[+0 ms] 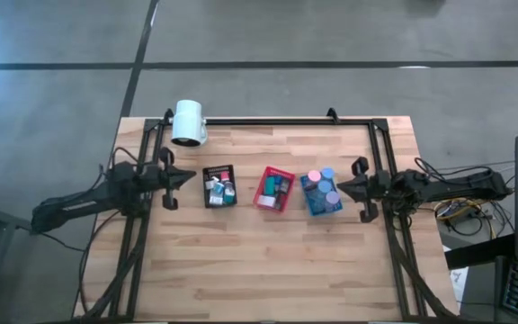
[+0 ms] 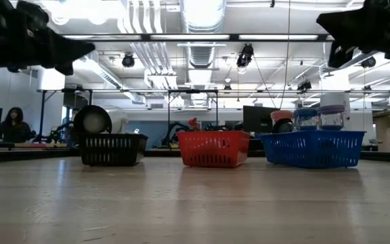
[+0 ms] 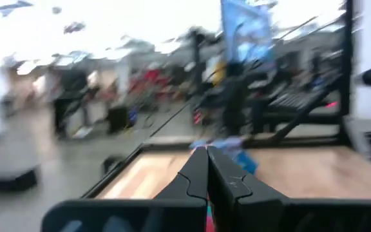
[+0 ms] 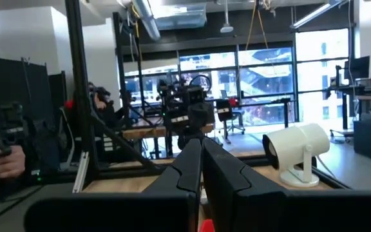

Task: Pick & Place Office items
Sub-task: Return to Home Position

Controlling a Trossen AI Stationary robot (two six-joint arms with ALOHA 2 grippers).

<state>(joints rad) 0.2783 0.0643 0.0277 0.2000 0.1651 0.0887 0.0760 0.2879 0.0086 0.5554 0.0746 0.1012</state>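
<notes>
Near the tabletop's left and right edges, hovering with left gripper (image 1: pixel 190 176) and right gripper (image 1: pixel 340 186) pinched together, empty; housing office items (image 1: pixel 320 187) in black tray (image 1: pixel 206 187), red tray (image 1: pixel 261 200), blue tray (image 1: pixel 311 211) mid-tabletop.

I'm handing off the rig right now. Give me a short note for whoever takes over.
Left pincer: shut, nothing held, raised at the left edge of the table.
Right pincer: shut, nothing held, raised at the right edge.
Office items lie in the black basket, red basket and blue basket, in a row mid-table.
Done: no loose item shows outside the baskets.
Left: probably only parking the arms.
</notes>
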